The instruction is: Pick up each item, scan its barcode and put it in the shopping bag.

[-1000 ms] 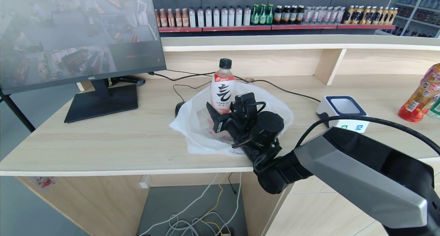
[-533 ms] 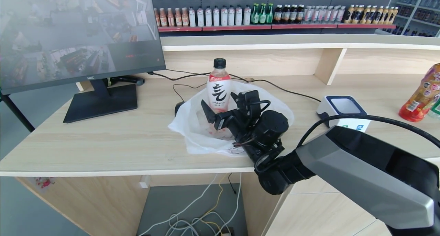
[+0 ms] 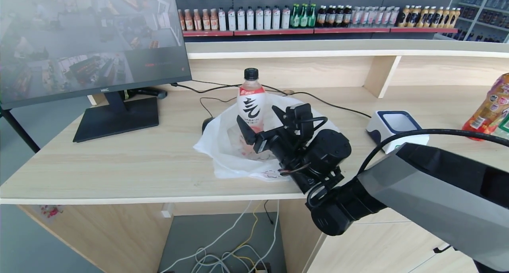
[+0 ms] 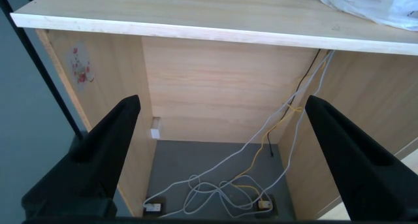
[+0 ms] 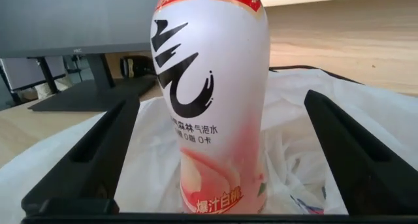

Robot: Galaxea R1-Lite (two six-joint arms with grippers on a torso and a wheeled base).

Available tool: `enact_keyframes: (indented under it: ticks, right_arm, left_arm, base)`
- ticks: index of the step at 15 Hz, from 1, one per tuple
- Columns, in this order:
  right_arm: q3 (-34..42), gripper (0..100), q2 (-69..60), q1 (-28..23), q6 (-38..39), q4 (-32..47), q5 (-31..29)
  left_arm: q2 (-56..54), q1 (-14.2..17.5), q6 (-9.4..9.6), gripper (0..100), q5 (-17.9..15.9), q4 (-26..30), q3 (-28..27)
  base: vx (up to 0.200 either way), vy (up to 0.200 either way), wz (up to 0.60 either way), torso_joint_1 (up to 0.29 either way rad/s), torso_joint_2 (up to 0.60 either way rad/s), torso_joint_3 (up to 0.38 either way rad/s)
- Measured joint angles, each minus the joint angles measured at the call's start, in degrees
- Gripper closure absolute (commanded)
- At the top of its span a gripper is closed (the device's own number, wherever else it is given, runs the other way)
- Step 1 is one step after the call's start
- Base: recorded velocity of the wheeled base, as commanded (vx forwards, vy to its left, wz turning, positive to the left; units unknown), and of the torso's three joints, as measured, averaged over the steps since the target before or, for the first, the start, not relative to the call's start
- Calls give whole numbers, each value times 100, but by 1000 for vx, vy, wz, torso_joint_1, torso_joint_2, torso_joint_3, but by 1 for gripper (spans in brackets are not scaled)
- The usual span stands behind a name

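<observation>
Wooden checkout counter (image 3: 119, 161), and the bottle (image 3: 251, 106) stands upright inside the white bag (image 3: 222, 157), right gripper (image 3: 256, 115) spread wide either side, gripping nothing, apparently leaving it bagged.

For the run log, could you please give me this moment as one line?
bottle: upright in bag | right gripper: open, not gripping bottle | left gripper: open, above counter level
</observation>
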Motion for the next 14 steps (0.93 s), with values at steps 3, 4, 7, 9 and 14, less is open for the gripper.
enact_keyframes:
  ticks: [3,4,7,9,14]
  right_arm:
    - [692,0,-350,43,22,-85,23]
    - [974,0,-477,66,20,-83,21]
    - [1768,0,-968,338,-49,-83,-4]
    - [2192,0,-1362,603,-104,-83,-30]
    - [3505,0,-2395,991,-49,-83,-61]
  left_arm:
    - [0,0,0,0,0,0,0]
    - [0,0,0,0,0,0,0]
    - [0,0,0,0,0,0,0]
    - [0,0,0,0,0,0,0]
    - [0,-2,0,0,0,0,0]
  base:
    - [0,0,0,0,0,0]
    - [0,0,0,0,0,0]
    - [0,0,0,0,0,0]
    - [0,0,0,0,0,0]
    - [0,0,0,0,0,0]
